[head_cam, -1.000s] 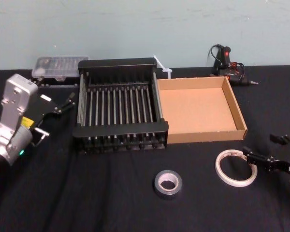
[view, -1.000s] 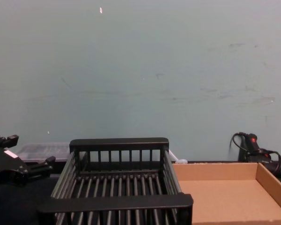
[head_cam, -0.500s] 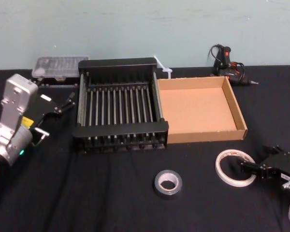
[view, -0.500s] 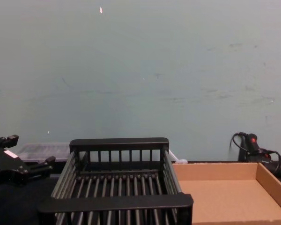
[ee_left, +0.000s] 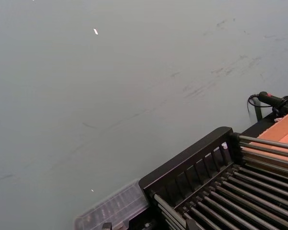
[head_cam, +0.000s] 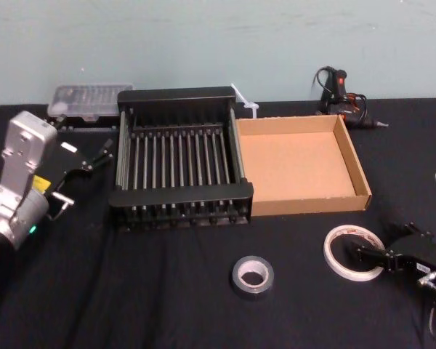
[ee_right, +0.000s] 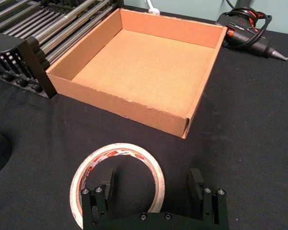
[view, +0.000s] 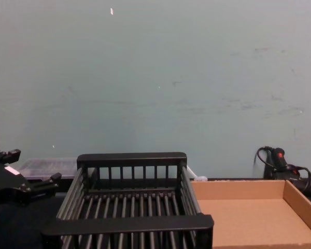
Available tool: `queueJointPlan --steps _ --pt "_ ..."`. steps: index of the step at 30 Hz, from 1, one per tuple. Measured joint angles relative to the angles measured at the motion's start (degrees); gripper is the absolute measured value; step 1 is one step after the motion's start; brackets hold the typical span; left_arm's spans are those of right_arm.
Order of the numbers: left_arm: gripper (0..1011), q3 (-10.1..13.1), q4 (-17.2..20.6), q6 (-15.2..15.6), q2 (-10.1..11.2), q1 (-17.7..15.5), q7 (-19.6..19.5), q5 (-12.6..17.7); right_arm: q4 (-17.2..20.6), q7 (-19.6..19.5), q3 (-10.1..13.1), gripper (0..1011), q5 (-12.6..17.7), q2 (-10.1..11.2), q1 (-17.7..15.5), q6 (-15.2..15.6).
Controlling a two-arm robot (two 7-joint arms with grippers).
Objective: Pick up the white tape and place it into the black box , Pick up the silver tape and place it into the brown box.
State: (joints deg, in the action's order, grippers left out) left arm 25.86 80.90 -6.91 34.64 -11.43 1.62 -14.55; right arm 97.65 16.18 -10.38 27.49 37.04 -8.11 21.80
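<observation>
The white tape (head_cam: 354, 252) lies flat on the black cloth in front of the brown box (head_cam: 298, 163). My right gripper (head_cam: 385, 243) is open and low over the tape's right side. In the right wrist view one finger (ee_right: 105, 186) sits inside the white tape (ee_right: 134, 152) and the other stands outside it, so the right gripper (ee_right: 151, 184) straddles the band. The silver tape (head_cam: 252, 277) lies flat in front of the black box (head_cam: 180, 194), left of the white tape. My left gripper (head_cam: 87, 174) is parked, open, left of the black box.
A clear plastic case (head_cam: 87, 98) sits behind the black box and a glue gun (head_cam: 345, 94) with its cable lies behind the brown box. The two boxes stand side by side, touching. The black cloth covers the whole table.
My right gripper has come down lower over the white tape's right side. The tapes, the boxes and the left arm have not moved.
</observation>
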Motion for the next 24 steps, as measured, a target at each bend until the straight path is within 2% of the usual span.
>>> queueJointPlan --steps 24 --pt "1001 0.0 0.0 0.0 0.0 0.0 0.0 0.0 -1.0 1.8 -1.1 1002 -1.2 -0.3 1.1 0.3"
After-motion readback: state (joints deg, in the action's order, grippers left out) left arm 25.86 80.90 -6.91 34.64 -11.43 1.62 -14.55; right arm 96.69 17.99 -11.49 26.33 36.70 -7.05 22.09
